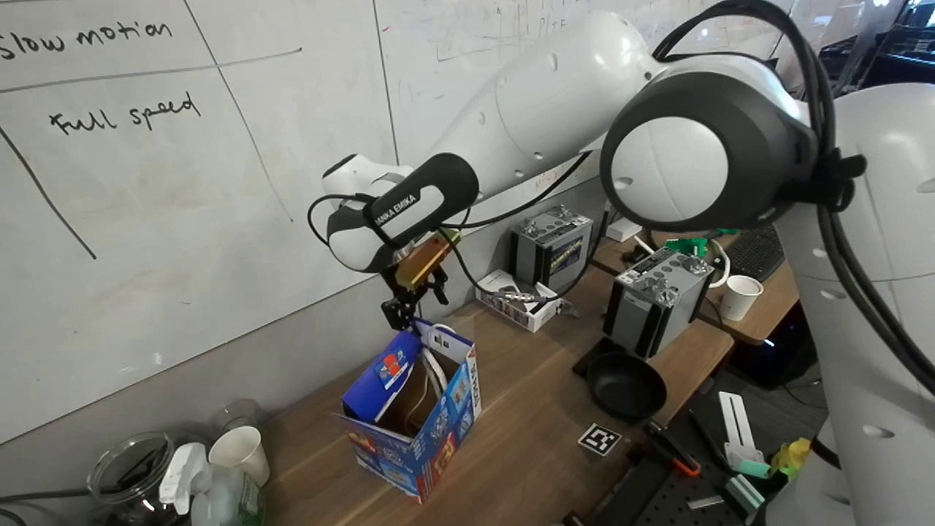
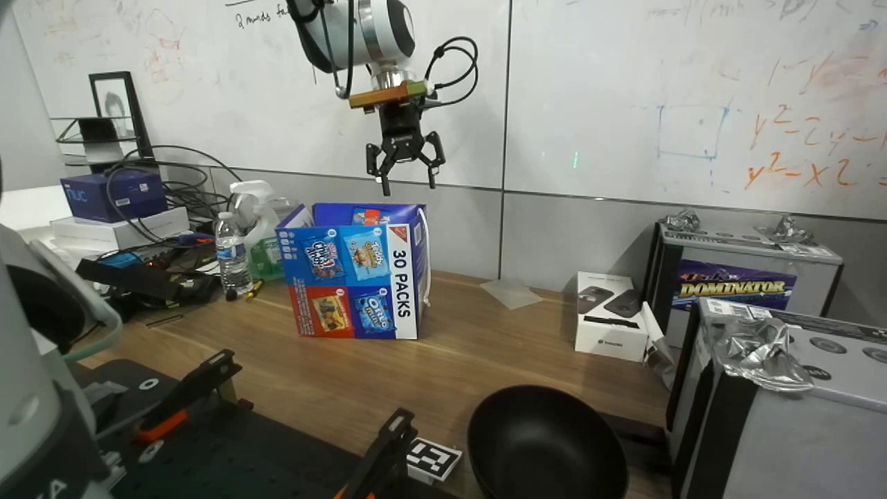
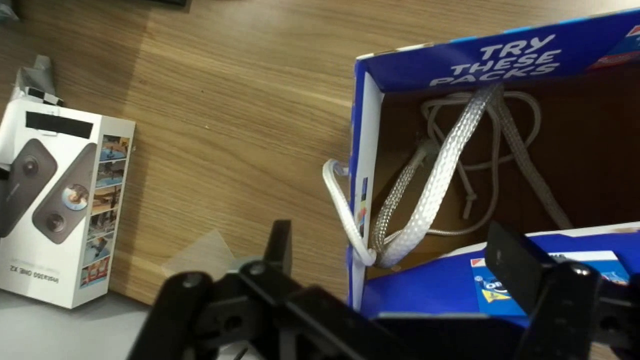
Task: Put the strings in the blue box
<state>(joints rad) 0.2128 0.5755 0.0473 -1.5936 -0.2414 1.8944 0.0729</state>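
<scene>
1. The Robotiq gripper [image 2: 409,188] hangs in the air above the blue 30-pack cookie carton [image 2: 346,284], toward one o'clock from it in an exterior view. Its jaws stand wide apart and have hold of nothing; I take that spread as room to come down on either side of a cord.

2. The cookie carton stands upright on the wooden counter [image 2: 499,346], mouth up, so that cords can be lowered in from above. A blue printed panel [image 3: 450,282] slants at six o'clock in the wrist view, probably narrowing the way in.

3. The braided white cords [image 3: 440,182] lie mostly inside, in loose loops toward the nine o'clock end. A trailing strand [image 3: 345,209] crosses the wall near eight o'clock and hangs outside, seemingly borne by the cardboard edge.

4. The task looks nearly done, with only that strand to bring in (the jaws seem to straddle that wall, though depth is hard to judge).

5. Next calls for pinching the strand beside the wall, lifting, and shifting toward three o'clock; catching cardboard too could tip the carton.

6. The Insta360 ONE X2 box [image 3: 65,225] sits well apart at nine o'clock, likely out of the way.
</scene>
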